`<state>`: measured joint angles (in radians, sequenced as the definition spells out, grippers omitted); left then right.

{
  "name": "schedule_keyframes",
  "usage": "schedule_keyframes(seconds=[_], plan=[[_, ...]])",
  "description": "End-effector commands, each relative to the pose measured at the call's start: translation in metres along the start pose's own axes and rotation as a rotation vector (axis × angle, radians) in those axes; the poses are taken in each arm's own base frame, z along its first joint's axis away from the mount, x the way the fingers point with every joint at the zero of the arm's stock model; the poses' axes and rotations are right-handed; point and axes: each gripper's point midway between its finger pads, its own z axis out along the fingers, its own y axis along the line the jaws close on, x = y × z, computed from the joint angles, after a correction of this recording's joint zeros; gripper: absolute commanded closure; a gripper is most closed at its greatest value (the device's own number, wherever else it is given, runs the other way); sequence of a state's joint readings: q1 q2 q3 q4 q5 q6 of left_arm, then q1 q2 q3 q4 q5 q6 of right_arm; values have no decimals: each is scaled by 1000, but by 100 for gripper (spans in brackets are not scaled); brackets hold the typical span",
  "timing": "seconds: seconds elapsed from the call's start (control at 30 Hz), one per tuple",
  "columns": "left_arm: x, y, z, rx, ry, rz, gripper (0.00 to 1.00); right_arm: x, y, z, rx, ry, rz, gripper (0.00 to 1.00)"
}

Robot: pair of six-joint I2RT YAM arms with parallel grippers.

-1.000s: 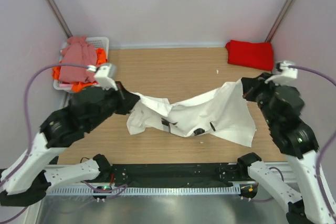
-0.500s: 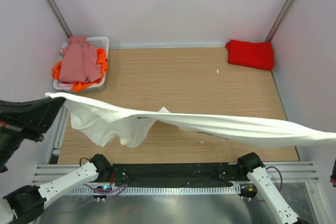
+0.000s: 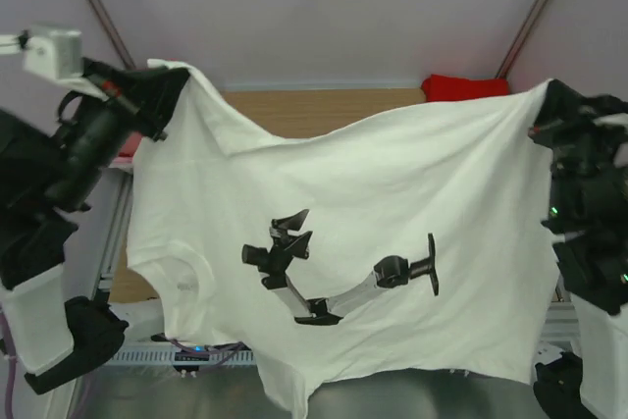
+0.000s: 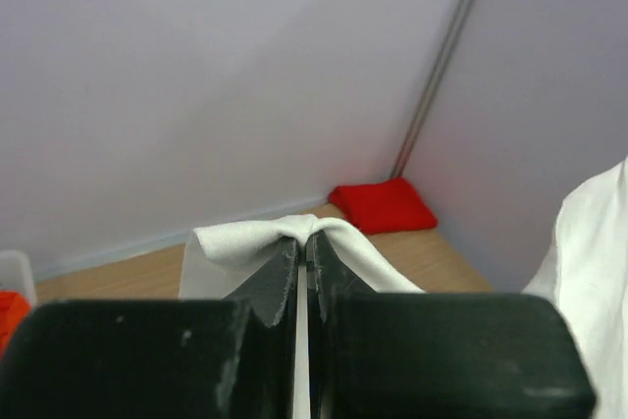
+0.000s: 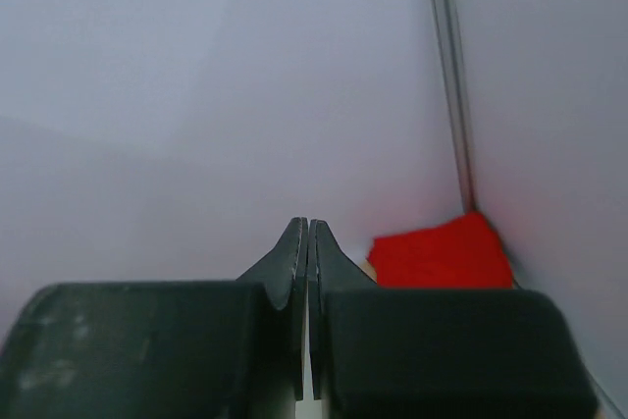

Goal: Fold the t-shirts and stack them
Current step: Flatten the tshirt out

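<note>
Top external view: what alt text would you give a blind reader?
A white shirt hangs spread in the air, the robot's left fingers and right fingers each pinching an upper corner. It hides most of the table; a red shirt peeks out behind.

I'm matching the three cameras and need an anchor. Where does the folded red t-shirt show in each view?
Top external: the red t-shirt sits far right, only a strip showing above the held-up white t-shirt.
Left wrist: the red t-shirt lies right of centre, beyond the fingertips.
Right wrist: the red t-shirt is at the lower right, beside the fingertips.
Shared landmark: the metal rod rising from the corner by it.
</note>
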<state>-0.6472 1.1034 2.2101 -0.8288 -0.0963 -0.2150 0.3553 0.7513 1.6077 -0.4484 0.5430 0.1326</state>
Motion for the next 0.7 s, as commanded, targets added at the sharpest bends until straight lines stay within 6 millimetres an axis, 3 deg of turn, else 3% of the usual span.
schedule_keyframes(seconds=[0.0,0.03,0.07,0.1,0.13,0.17,0.2,0.23,0.27,0.3,0.33,0.37,0.4,0.43,0.47,0.5,0.53,0.57,0.63,0.67], plan=[[76,45,83,-224,199,116,100,98,-19,63,264,197,-229,99],[94,52,100,-233,244,114,100,126,-21,72,292,245,-273,99],[108,78,113,-294,278,108,100,146,-24,81,328,273,-304,99],[127,91,125,-321,327,65,100,183,-27,97,381,323,-359,99],[177,115,154,-346,440,42,100,209,-33,102,410,360,-388,99],[197,142,163,-384,486,13,100,233,-37,109,435,396,-421,99],[228,163,176,-421,552,-15,100,271,-52,121,485,457,-468,99],[294,206,194,-493,685,-42,100,297,-60,128,508,498,-479,99],[318,220,203,-500,745,-68,97,322,-70,131,526,560,-505,99],[340,233,211,-520,782,-118,83,375,-90,136,538,685,-545,91],[364,241,215,-510,836,-160,71,382,-91,146,552,703,-517,78],[437,259,214,-515,981,-217,57,395,-96,145,556,746,-536,63],[429,252,213,-500,986,-228,36,407,-99,145,555,770,-554,27],[446,250,210,-507,1028,-225,19,417,-98,144,530,791,-554,13],[439,247,213,-507,1004,-210,8,419,-97,147,521,780,-541,1],[464,250,197,-548,1076,-201,2,422,-95,144,509,789,-535,0],[467,244,193,-548,1070,-205,0,418,-91,144,494,784,-512,0],[445,237,194,-529,982,-199,0,417,-90,142,494,782,-490,0],[426,230,191,-543,913,-223,0,404,-81,140,473,758,-446,0],[396,222,190,-537,844,-222,0,404,-75,138,455,752,-412,0]])
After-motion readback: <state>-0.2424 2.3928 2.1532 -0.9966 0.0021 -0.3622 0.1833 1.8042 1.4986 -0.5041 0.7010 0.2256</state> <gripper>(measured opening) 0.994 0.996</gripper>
